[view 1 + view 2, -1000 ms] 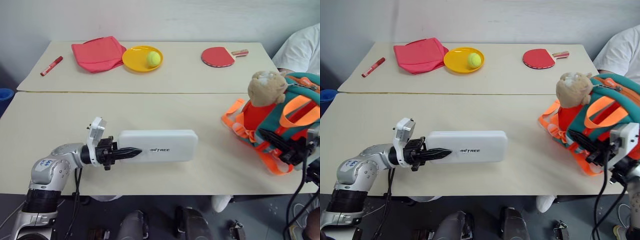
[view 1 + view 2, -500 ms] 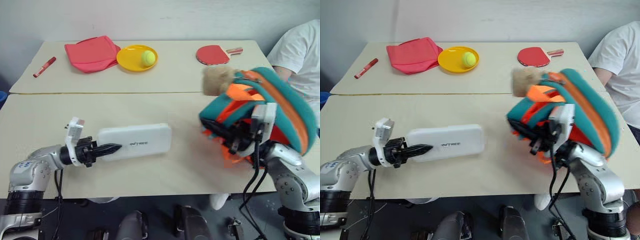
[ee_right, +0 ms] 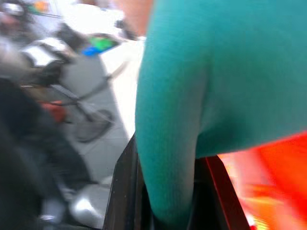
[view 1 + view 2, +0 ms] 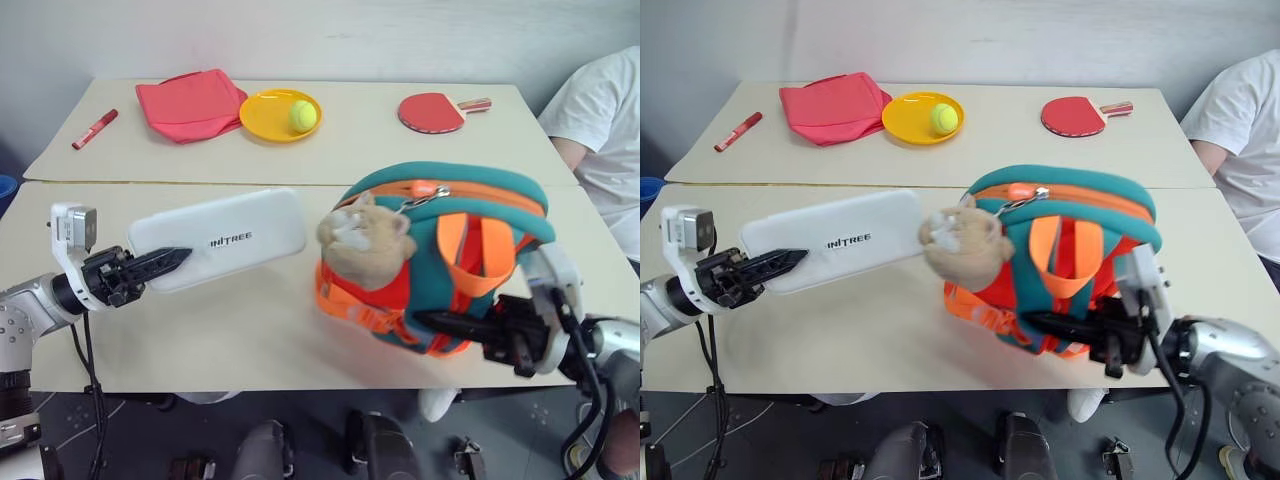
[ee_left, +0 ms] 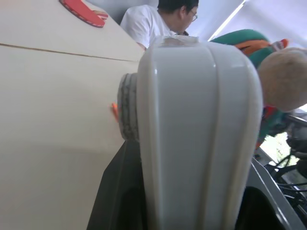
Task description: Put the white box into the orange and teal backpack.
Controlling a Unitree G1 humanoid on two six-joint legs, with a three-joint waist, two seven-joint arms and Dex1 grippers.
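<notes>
Left eye view shows us our left gripper (image 4: 160, 264) clamped on one end of the white box (image 4: 222, 237), its long axis aimed at the backpack (image 4: 440, 262) that our right gripper (image 4: 440, 322), pinched shut, holds just beside its free end.

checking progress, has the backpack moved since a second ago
Yes. The orange and teal backpack, held by the right gripper, has come from the table's right edge toward the middle, now nearly below the red paddle.
</notes>
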